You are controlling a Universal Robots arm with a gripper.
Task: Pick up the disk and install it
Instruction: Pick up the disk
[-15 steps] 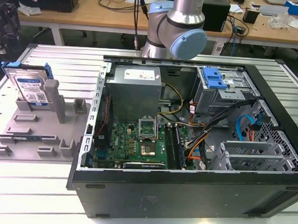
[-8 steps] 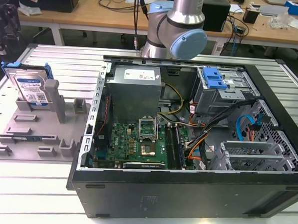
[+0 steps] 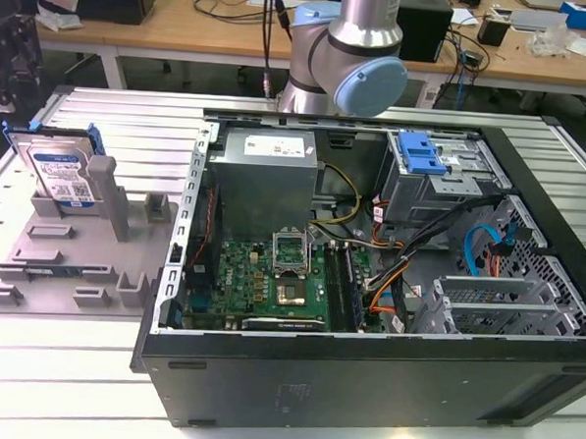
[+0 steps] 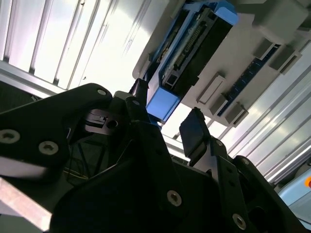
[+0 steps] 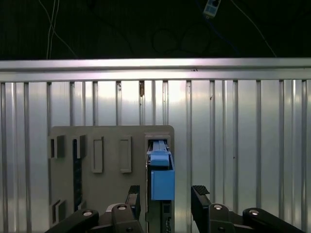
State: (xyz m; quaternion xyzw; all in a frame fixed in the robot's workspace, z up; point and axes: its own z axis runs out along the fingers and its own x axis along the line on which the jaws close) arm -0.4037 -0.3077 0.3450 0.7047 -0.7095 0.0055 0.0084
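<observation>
The disk (image 3: 61, 173) stands on edge in the grey fixture tray (image 3: 74, 262) at the exterior view's left. Its silver body carries a white-and-blue label and sits in a bright blue carrier. In the first wrist view the carrier's blue upper edge (image 5: 162, 177) lies between the two black fingers of my gripper (image 5: 166, 194). The gripper is open, one finger on each side of the disk with a gap to each. The second wrist view has the same gripper (image 4: 166, 110) just short of the disk's blue end (image 4: 163, 104).
An open computer case (image 3: 368, 282) fills the exterior view's right, with a motherboard, cables and a drive bay topped by a blue latch (image 3: 419, 152). The arm's base (image 3: 351, 55) stands behind the case. The table is ribbed aluminium (image 5: 233, 145). Grey posts (image 3: 106, 190) rise from the tray beside the disk.
</observation>
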